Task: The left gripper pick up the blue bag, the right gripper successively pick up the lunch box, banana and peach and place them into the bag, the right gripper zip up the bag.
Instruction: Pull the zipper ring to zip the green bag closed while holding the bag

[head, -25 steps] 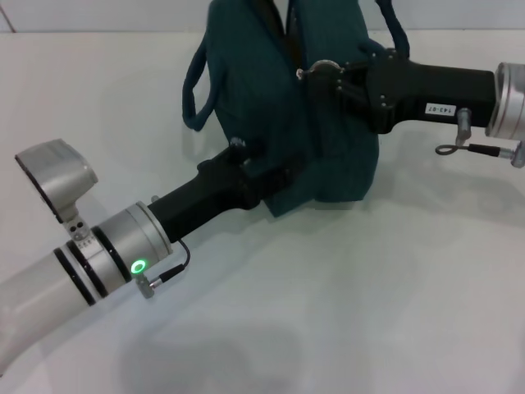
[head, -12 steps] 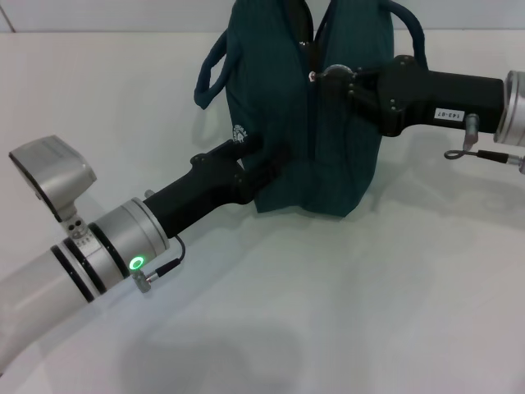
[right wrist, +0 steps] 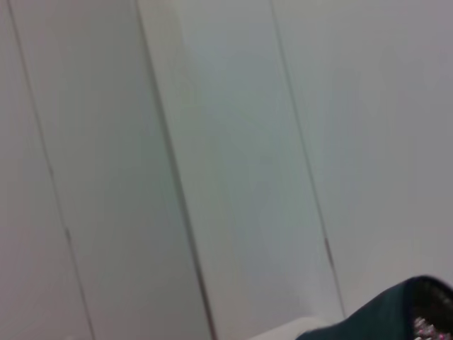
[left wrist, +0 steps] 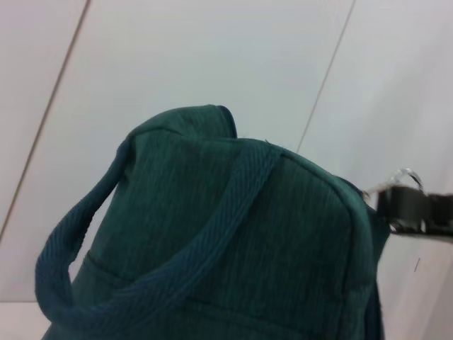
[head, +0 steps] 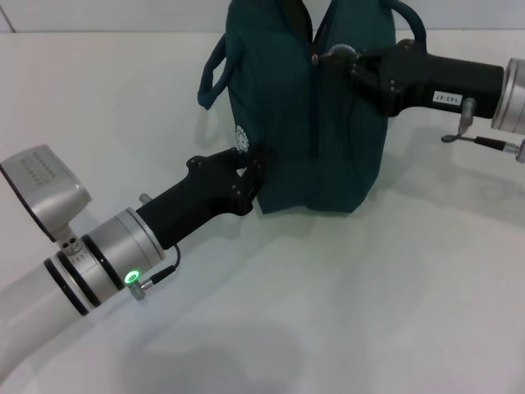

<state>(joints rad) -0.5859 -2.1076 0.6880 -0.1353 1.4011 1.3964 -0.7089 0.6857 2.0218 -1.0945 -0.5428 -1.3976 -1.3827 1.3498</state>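
Note:
The blue bag stands upright at the far middle of the white table. Its zip line runs down the front. My left gripper is at the bag's lower left corner, touching the fabric. My right gripper reaches in from the right and is shut on the zipper pull near the bag's top. The left wrist view shows the bag close up, with the right gripper at its edge. A corner of the bag shows in the right wrist view. The lunch box, banana and peach are out of view.
The bag's carry handle loops out to its left, and another handle arches over the right gripper. A thin cable with a metal plug hangs under the right wrist.
The bag has gone from leaning to upright and shifted a little right. My right gripper has moved a little with the zipper pull. My left arm has barely moved.

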